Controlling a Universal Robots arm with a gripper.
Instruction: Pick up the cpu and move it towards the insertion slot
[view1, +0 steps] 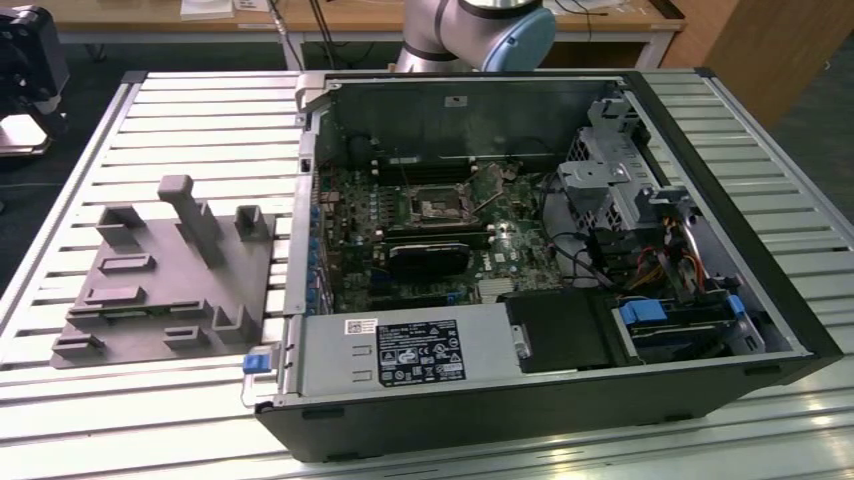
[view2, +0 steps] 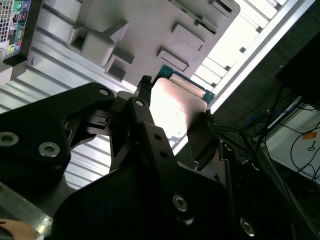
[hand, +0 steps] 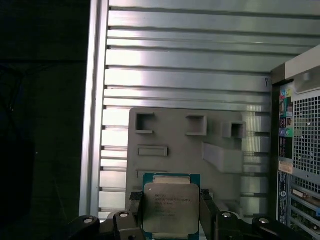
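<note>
Whole setup sits on a ribbed aluminium table (view1: 160, 110) with dark floor round it. Closest thing in the first wrist view is the gripper (hand: 171, 222): its black fingers (hand: 207, 210) are pinched in against two opposite edges of the cpu (hand: 171, 202), so it's properly gripped, silvery lid showing and a green rim peeking out on the far edge. Under and beyond it lies the grey fixture plate (hand: 170, 135) with its blocks and pockets, so the chip is up over that plate, well apart from the board. In the exterior view the open black PC case (view1: 534, 410) lies on its side on the exterior view's right of the plate, with the power supply (view1: 400, 352) at the near end, then a black card (view1: 430, 258), then the insertion slot (view1: 438, 208) just past it on the green board. Behind the case is the arm's base (view1: 481, 30), and wooden desks (view1: 360, 15) beyond that.
</note>
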